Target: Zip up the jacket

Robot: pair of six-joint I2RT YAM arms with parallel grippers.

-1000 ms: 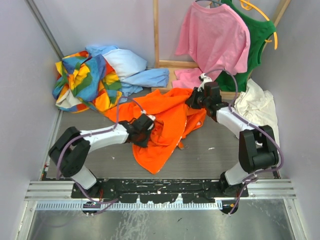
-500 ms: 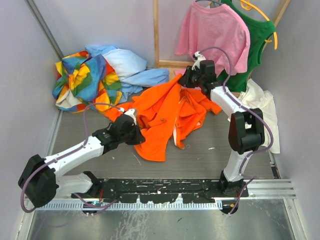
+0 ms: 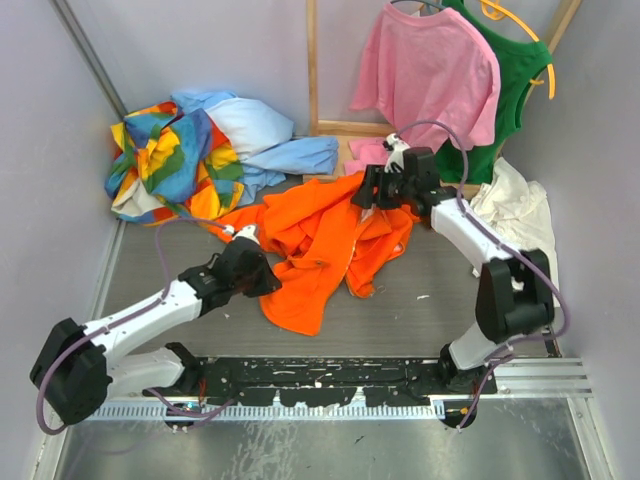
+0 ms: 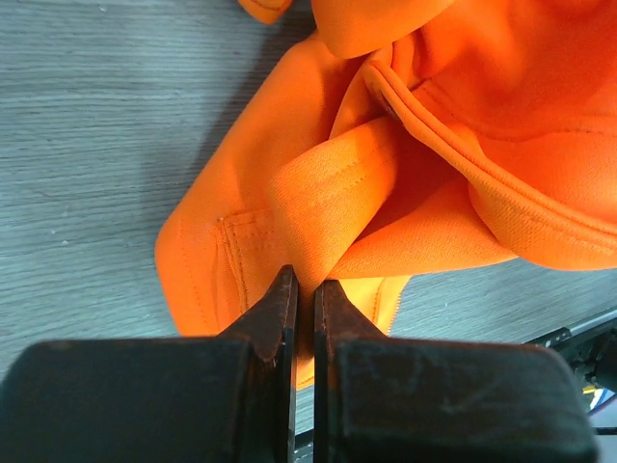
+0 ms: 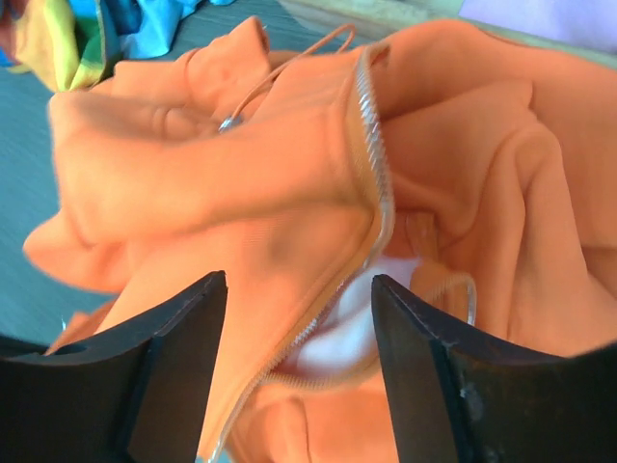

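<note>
The orange jacket (image 3: 320,240) lies crumpled in the middle of the grey table (image 3: 440,290), its front open. My left gripper (image 3: 266,284) is at the jacket's near left edge. In the left wrist view it (image 4: 304,285) is shut on a fold of the orange jacket (image 4: 328,183). My right gripper (image 3: 366,192) hovers over the jacket's far right part. The right wrist view shows it (image 5: 299,282) open above the jacket (image 5: 193,183), with nothing held; a pale zipper edge (image 5: 371,145) and white lining (image 5: 371,323) lie between the fingers.
A multicoloured garment (image 3: 165,160) and light blue cloth (image 3: 270,140) are piled at the back left. A pink T-shirt (image 3: 425,75) and green shirt (image 3: 515,90) hang at the back right, over a white cloth (image 3: 515,210). A wooden frame (image 3: 313,70) stands at the back.
My right gripper has opened and let go of the jacket's upper edge, which has dropped back to the table. My left arm has lifted its fold a little.
</note>
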